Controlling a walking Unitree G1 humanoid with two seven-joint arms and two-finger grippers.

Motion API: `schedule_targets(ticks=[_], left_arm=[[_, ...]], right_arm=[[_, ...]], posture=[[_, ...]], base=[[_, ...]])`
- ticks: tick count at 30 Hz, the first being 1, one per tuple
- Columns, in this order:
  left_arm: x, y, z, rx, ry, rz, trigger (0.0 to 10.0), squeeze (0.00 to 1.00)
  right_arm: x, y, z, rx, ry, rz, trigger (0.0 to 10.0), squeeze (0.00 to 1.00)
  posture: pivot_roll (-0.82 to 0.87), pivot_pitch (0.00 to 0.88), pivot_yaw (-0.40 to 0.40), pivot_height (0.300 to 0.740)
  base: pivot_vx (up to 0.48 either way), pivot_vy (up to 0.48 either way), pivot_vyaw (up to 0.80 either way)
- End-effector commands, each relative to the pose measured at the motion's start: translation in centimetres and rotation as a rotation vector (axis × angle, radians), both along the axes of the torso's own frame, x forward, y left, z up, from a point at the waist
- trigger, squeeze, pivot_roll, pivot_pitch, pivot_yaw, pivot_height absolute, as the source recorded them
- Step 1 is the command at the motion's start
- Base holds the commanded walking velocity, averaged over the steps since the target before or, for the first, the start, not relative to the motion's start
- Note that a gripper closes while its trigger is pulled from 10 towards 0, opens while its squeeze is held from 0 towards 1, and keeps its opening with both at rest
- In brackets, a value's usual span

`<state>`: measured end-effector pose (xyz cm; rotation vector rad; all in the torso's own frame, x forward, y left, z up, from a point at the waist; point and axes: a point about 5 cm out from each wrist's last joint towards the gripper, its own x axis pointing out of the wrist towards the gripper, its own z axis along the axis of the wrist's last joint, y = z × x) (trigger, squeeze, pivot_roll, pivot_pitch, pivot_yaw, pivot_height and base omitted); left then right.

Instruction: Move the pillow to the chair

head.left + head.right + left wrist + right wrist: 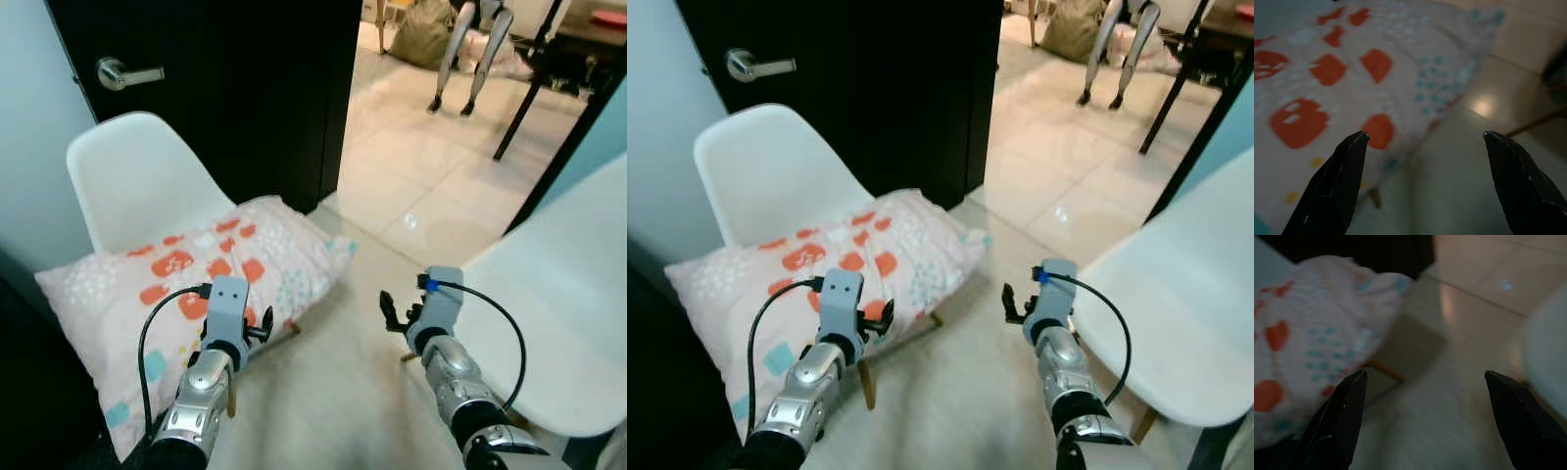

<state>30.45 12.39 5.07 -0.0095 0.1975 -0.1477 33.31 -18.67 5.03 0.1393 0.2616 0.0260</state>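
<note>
Pillow, pale pink w/ orange patches and teal dots, lies across the seat of a white chair on the robot's left, one corner hanging off the seat edge toward the floor. Chair back stands upright behind it, near a black door w/ a silver handle. Second white chair sits on the robot's right, seat bare, well apart from the pillow, w/ a strip of beige floor between the two. Left gripper hovers just at the pillow's near edge, above it, not touching; in the left wrist view its fingers are spread wide, nothing between them, pillow fabric and floor visible through the gap. Right gripper hangs over the floor between the chairs, nearer the right chair's edge; right wrist view shows its fingers also spread wide and empty, w/ the pillow corner and a wooden chair leg ahead, blurred. Farther back, past the doorway, tiled floor, a black table leg and another robot's legs standing near a lumpy olive bag.
</note>
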Motion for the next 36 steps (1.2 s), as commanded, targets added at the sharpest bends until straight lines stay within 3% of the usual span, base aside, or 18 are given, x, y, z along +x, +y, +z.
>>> schedule_targets(ticks=[1,36], left_arm=[[-0.1,0.1,-0.1,-0.015,0.0,0.008,10.0,0.0],[0.4,-0.3,0.0,-0.022,-0.022,-0.024,10.0,0.0]], right_arm=[[0.0,0.0,-0.1,-0.009,0.007,0.005,10.0,0.0],[-0.4,-1.3,-0.8,-0.093,0.091,-0.078,10.0,0.0]], posture=[[0.01,0.089,-0.019,0.74],[-0.01,0.083,-0.02,0.74]], base=[[0.0,0.0,-0.73],[0.0,0.0,-0.73]])
